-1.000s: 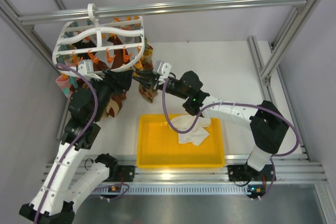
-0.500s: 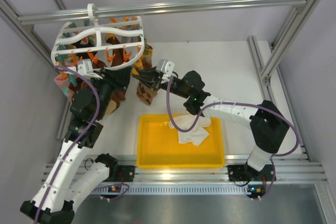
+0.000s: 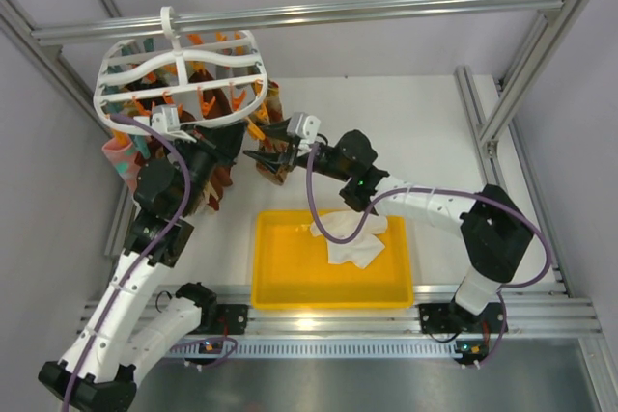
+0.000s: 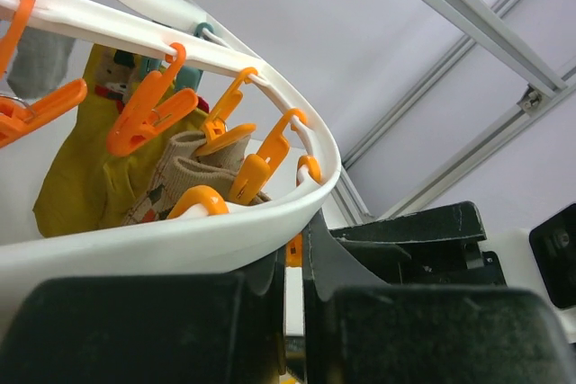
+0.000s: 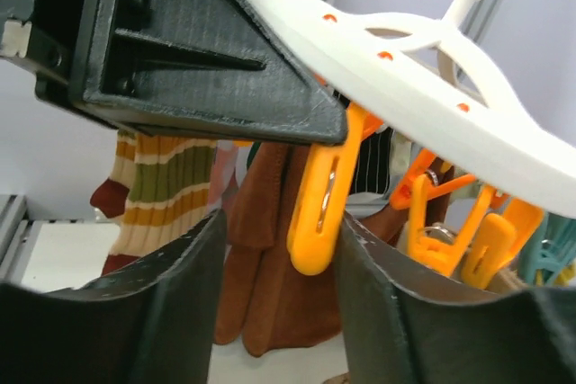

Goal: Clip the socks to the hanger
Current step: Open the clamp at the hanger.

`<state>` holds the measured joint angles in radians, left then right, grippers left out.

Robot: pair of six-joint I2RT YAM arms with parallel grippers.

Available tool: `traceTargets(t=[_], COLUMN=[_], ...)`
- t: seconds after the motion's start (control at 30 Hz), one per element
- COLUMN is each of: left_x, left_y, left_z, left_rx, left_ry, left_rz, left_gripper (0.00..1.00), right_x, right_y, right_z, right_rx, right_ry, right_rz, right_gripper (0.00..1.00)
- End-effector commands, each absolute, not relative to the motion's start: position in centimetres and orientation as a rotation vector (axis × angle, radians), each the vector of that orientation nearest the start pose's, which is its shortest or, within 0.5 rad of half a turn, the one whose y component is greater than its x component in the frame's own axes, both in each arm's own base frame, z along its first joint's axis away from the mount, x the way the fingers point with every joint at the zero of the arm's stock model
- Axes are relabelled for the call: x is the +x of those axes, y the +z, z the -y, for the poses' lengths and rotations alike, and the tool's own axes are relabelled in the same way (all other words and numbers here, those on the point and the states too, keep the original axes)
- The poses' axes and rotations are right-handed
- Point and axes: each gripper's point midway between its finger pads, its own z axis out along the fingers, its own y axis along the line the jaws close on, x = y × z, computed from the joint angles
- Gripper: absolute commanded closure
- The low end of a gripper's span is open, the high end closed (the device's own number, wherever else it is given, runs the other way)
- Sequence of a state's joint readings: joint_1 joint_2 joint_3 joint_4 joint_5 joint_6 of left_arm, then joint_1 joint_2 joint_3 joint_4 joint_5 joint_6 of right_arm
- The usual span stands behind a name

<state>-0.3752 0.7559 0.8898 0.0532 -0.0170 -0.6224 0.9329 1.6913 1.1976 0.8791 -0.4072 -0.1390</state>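
The white lattice hanger [image 3: 183,74] hangs by its hook from the top rail at the back left, with orange and teal clips under it. My left gripper [image 3: 235,140] is shut at the hanger's near right rim [image 4: 180,231]. Just to its right, my right gripper [image 3: 268,142] is open, with an orange clip [image 5: 317,209] hanging between its fingers, close to the right one. Two cream-white socks [image 3: 352,238] lie crumpled in the yellow tray [image 3: 290,282], apart from both grippers.
Brown-orange patterned socks [image 3: 214,185] and a pink sock [image 3: 118,153] hang from the hanger. A striped sock [image 5: 157,186] and a brown one [image 5: 270,267] hang behind the clip. Aluminium frame rails [image 3: 386,7] cross the back and stand at both sides.
My left gripper has closed at the hanger's rim. My right gripper has opened around the orange clip. The hanger has shifted slightly up and back.
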Motion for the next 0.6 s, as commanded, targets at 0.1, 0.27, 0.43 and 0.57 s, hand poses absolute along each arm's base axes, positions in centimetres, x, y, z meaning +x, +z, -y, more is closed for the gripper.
traceTargets(t=[0.1, 0.27, 0.43, 0.57], left_x=[29.9, 29.7, 29.3, 29.1], left_y=[39.6, 39.2, 39.3, 39.2], left_z=[12.3, 12.1, 12.1, 12.1], left_rx=[-0.227, -0.222, -0.213, -0.202], left_ry=[-0.729, -0.720, -0.725, -0.721], left_rz=[-1.416, -1.424, -1.420, -1.417], left_gripper=[1.00, 1.00, 1.00, 1.00], right_x=[25.3, 27.0, 27.9, 28.0], right_y=[35.9, 34.0, 30.6, 30.1], right_z=[-45.0, -42.6, -39.4, -37.6], right_rx=[-1.016, -1.027, -1.095, -1.118], right_ry=[0.943, 0.903, 0.882, 0.881], right_rz=[-0.878, -1.014, -1.205, -1.261], right_gripper=[0.42, 0.34, 0.31, 0.29])
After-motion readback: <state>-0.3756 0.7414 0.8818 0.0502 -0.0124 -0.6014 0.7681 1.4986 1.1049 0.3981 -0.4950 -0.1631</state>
